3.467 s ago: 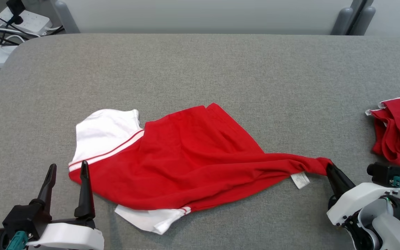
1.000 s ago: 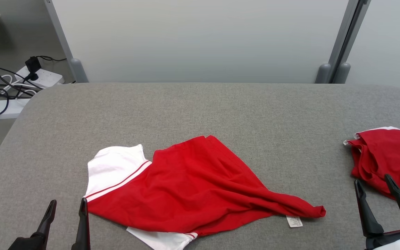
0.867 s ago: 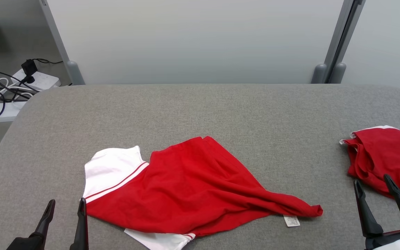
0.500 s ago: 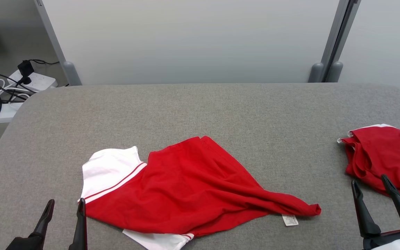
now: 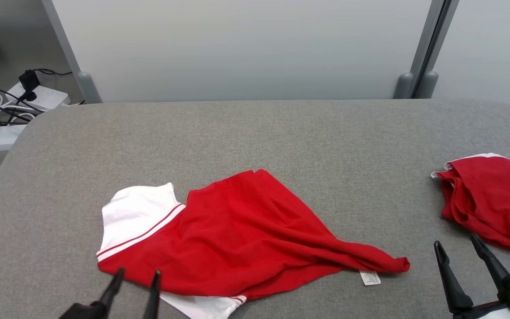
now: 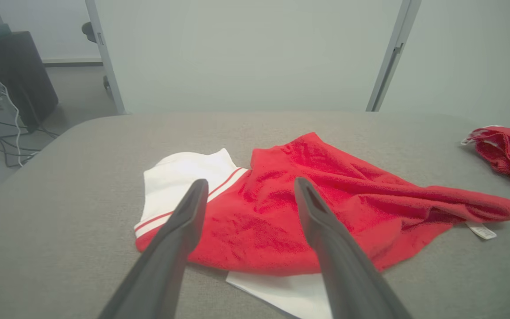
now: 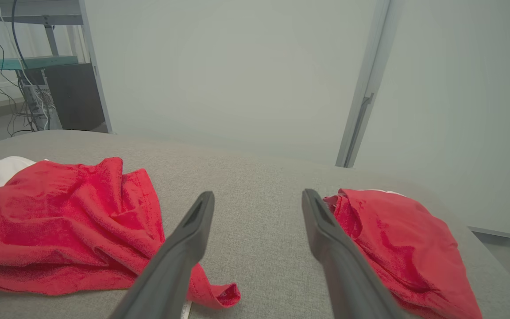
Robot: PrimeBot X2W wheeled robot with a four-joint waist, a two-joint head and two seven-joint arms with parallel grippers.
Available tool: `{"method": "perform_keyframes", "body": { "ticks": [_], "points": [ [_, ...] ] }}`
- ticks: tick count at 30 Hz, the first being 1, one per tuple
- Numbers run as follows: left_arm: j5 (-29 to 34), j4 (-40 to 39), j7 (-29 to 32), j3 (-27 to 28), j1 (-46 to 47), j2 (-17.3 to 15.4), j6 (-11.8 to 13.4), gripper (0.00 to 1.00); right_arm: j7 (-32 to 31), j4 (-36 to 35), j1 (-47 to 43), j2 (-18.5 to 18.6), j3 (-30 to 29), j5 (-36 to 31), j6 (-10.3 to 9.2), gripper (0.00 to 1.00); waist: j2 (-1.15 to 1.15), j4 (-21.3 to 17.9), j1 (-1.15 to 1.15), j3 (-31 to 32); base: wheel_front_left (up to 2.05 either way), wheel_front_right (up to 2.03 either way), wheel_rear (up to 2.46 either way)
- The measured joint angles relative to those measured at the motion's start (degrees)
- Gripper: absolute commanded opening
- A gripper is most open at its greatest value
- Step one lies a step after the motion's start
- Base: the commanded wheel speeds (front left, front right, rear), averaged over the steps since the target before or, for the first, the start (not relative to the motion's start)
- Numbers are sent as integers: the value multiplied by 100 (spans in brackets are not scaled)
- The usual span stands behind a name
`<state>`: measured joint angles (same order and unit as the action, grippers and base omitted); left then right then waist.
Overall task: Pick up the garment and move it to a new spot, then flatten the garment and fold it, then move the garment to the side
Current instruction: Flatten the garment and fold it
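Left hand (image 5: pixel 139 271) spread open and empty, poised over the near-left hem of the garment (image 5: pixel 237 235); not touching it. Right hand (image 5: pixel 455 240) open, empty, by the near right corner of the counter (image 5: pixel 281 133). Garment lies centre-near, long axis left–right: white sleeve end leftward, wrinkled red body tapering to a bunched tip pointing right.

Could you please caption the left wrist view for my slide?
Open left gripper aimed at the red-and-white garment on the grey table.

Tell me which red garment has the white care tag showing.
The spread-out red-and-white garment mid-table; its tag sticks out near its right tip. The bunched garment shows none.
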<state>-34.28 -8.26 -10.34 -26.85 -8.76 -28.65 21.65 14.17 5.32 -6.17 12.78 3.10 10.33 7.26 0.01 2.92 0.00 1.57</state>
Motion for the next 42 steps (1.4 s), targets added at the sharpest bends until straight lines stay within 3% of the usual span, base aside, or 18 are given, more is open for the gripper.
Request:
{"method": "perform_keyframes", "body": {
  "ticks": [9,15,27,42],
  "points": [
    [-275,446,644,-907,14,465,-561,100,-254,548,2,483,482,154,0,100,0,-36,0,-336,0,0,0],
    [-286,918,733,-1196,394,646,-850,100,-342,850,263,714,684,387,0,100,0,-39,0,-695,0,0,0],
    [-159,1648,678,-1340,953,944,-1037,100,-355,1304,1048,875,1247,650,0,100,0,24,0,-1277,0,0,0],
    [49,1381,833,-1729,984,962,-998,100,-302,1627,1300,970,1725,910,0,100,0,134,0,-1455,0,0,0]
  ]
}}
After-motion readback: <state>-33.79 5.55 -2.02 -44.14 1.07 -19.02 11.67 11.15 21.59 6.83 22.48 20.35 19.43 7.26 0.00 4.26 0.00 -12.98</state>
